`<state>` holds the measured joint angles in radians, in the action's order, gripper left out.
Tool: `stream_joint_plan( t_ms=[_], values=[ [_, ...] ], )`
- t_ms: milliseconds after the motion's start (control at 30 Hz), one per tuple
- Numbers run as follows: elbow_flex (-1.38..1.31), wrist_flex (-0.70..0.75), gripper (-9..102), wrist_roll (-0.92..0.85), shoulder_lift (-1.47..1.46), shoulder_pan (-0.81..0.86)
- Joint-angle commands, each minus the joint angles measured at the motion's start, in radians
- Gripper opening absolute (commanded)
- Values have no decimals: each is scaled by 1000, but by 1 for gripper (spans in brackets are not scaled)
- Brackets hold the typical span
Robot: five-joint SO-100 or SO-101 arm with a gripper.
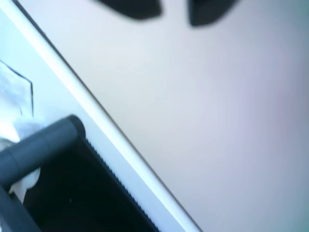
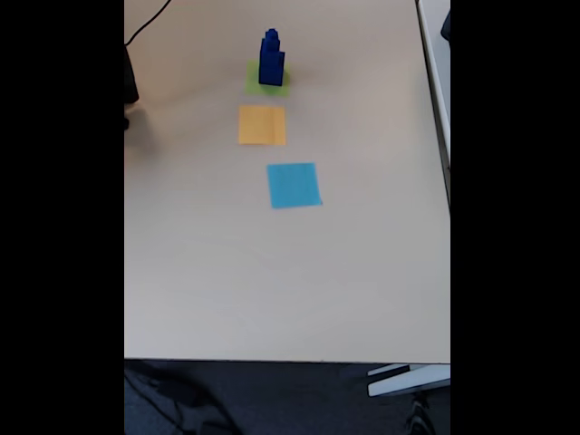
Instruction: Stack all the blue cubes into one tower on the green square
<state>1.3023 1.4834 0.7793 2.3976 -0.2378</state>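
- Blue cubes (image 2: 271, 60), dark and solid, stand stacked in one tower in the fixed view, the wider ones low and a smaller one on top; how many there are is too small to tell.
- Under the tower lies the green square (image 2: 254, 80), its yellow-green paper showing at the left side and in front of the stack.
- Just below it in that view lies an orange square (image 2: 262, 125), flat, close to the green one but apart from it.
- Farther down and a little to the right lies a light blue square (image 2: 294, 185), slightly turned, well apart from the tower.
- All three papers rest on a pale beige counter (image 2: 272, 281); a dark cable (image 2: 148, 23) runs across its top left corner.
- In the wrist view the gripper (image 1: 175, 10) shows as two blurred dark fingertips at the top edge, with a gap between them and nothing in that gap, over bare pale counter.
- At the lower left of the wrist view the counter's white edge (image 1: 116, 137) runs diagonally, with a dark grey cylindrical bar (image 1: 41, 145) beyond it.
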Motion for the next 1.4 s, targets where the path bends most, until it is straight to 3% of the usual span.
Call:
stream_joint_plan(
  t_ms=[0, 300, 567, 767, 1000, 1133, 1367],
  values=[
    [235, 9, 0, -137, 255, 17],
    [828, -118, 0, -518, 753, 163],
    [1028, -97, 0, -686, 971, 224],
    [1066, -87, 0, -604, 983, 298],
    [1126, -92, 0, -678, 983, 299],
    [1216, -101, 0, -615, 983, 373],
    [1368, -101, 0, -940, 983, 476]
  ],
)
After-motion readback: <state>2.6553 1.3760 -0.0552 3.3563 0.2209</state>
